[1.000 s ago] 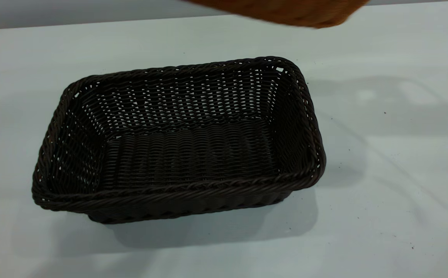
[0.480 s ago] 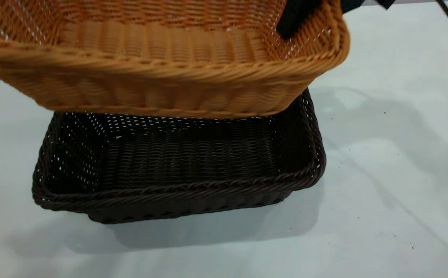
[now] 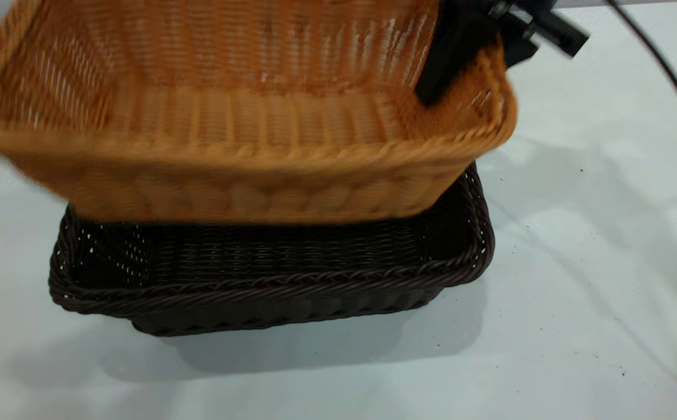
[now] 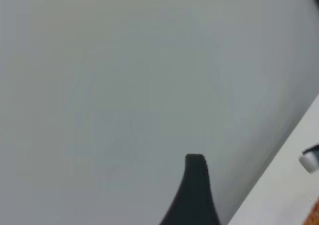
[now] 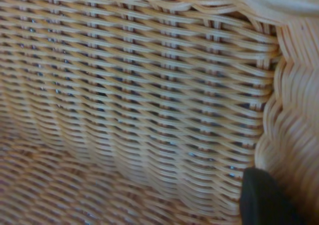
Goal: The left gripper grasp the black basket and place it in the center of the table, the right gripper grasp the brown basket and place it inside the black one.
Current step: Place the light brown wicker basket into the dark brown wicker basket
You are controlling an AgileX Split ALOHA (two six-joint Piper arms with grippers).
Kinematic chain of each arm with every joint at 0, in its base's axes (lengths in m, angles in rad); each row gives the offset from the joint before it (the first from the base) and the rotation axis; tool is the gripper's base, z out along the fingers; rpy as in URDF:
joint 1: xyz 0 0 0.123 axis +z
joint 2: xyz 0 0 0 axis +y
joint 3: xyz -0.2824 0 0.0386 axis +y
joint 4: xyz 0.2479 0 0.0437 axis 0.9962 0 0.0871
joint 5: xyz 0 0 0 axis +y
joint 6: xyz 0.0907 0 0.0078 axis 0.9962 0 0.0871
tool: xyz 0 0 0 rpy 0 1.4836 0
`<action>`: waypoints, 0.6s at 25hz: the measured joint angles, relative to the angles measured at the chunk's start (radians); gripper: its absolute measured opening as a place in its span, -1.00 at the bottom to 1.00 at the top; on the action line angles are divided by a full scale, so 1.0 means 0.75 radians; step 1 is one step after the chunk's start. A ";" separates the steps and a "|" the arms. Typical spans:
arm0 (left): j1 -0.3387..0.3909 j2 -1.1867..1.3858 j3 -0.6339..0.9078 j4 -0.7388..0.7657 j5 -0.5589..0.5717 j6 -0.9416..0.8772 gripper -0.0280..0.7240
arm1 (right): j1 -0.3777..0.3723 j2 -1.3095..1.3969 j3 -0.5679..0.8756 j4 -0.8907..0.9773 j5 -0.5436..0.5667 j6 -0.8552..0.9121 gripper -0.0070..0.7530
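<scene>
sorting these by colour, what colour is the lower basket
Very dark brown-black; the black basket shows best in the exterior view, under the brown basket.

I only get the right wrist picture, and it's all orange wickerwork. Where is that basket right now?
Observer: The brown basket hangs tilted over the black basket, which stands on the table.
Visitor: What's holding it up?
Observer: The right gripper is shut on its end wall at the exterior view's right, one finger inside, one outside.
Visitor: And the other arm?
Observer: The left gripper is away from both baskets, over bare table.
</scene>
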 joint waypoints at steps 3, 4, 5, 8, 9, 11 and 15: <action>0.000 0.000 0.000 0.001 -0.003 0.000 0.52 | 0.008 0.022 0.000 0.001 0.000 -0.001 -0.68; 0.000 0.000 0.000 0.001 -0.003 0.000 0.52 | 0.010 0.026 0.000 0.001 -0.006 0.000 -0.68; 0.000 0.000 0.000 0.001 -0.003 0.000 0.52 | 0.013 0.028 0.000 0.001 -0.006 -0.001 -0.68; 0.000 0.000 0.000 0.001 -0.002 0.000 0.52 | 0.027 0.041 0.000 0.000 -0.013 -0.001 -0.68; 0.000 0.000 0.000 0.004 -0.002 0.000 0.52 | 0.030 0.049 0.000 -0.003 -0.014 -0.001 -0.68; 0.000 0.000 0.000 0.004 -0.002 0.000 0.52 | 0.036 0.056 0.000 -0.025 -0.019 -0.001 -0.68; 0.000 0.000 0.000 0.004 -0.001 0.000 0.52 | 0.038 0.060 0.000 -0.047 -0.021 -0.001 -0.68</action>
